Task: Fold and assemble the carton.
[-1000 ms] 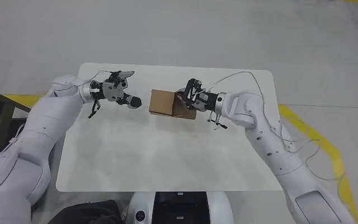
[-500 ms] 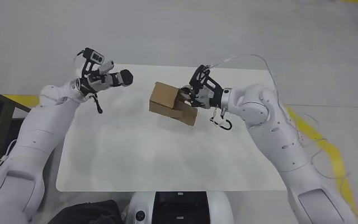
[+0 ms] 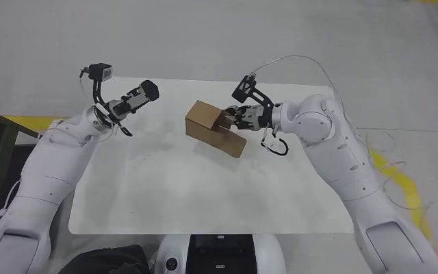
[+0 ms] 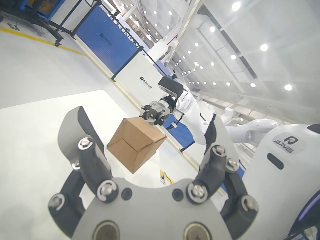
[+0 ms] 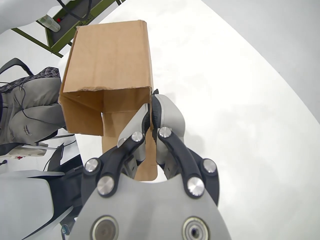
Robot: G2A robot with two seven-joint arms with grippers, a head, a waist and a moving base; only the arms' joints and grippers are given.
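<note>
Carton: the carton (image 3: pixel 213 129) is squared up and held tilted above the middle of the table (image 3: pixel 171 198).
Right side: the right gripper (image 5: pixel 151 102) is pinched tight on the wall at the carton's open end.
Left side: the left gripper (image 3: pixel 147 91) is spread wide and holds nothing, well apart from the carton.
Done: the end facing the left gripper looks folded shut (as far as I can see).
Left to do: I'd say the open end's flaps need tucking in.
</note>
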